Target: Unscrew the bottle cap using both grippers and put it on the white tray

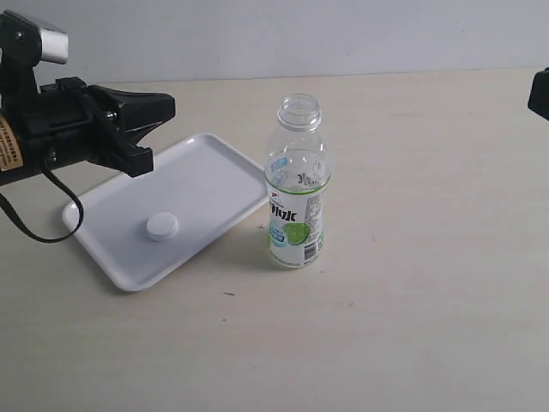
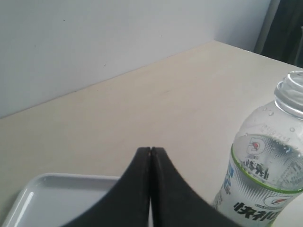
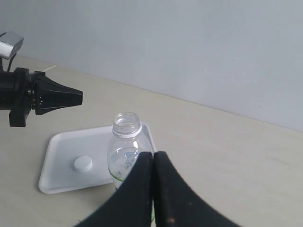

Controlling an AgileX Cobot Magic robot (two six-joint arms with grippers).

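1. Currently the bottle cap [image 1: 162,227] is off the bottle and lies flat on the floor of the white tray [image 1: 206,163], roughly mid-tray and a little toward the near long edge. It touches nothing but the tray. The right wrist view confirms this: cap [image 3: 83,164] on the tray [image 3: 61,151].
2. The bottle [image 1: 297,197] stands upright on the table [image 1: 412,300] with its threaded neck open. It is just beside the tray's right-hand corner; contact with the rim cannot be determined. The label is white and green with a lime slice and dark lettering. The left wrist view shows droplets on the inner wall of the bottle [image 2: 265,175].
3. The left gripper [image 1: 163,110] is held in the air over the far left end of the tray, pointing toward the bottle and well apart from both cap and bottle. In the left wrist view its fingers [image 2: 142,179] are pressed together along their full length, with nothing between them at the left gripper's tip [image 2: 150,150]. The tray [image 2: 57,189] shows below them.
4. The right gripper [image 3: 153,155] has its fingers [image 3: 170,198] pressed together and holds nothing. Its camera looks past them at the bottle [image 3: 124,151] and the left gripper [image 3: 78,98] beyond.
5. In the exterior view only a dark part [image 1: 540,93] shows at the right edge, well apart from the bottle.
6. The left arm [image 1: 34,129] carries a yellow sticker [image 1: 7,142]. A black cable [image 1: 51,232] loops down from it beside the tray's left end.
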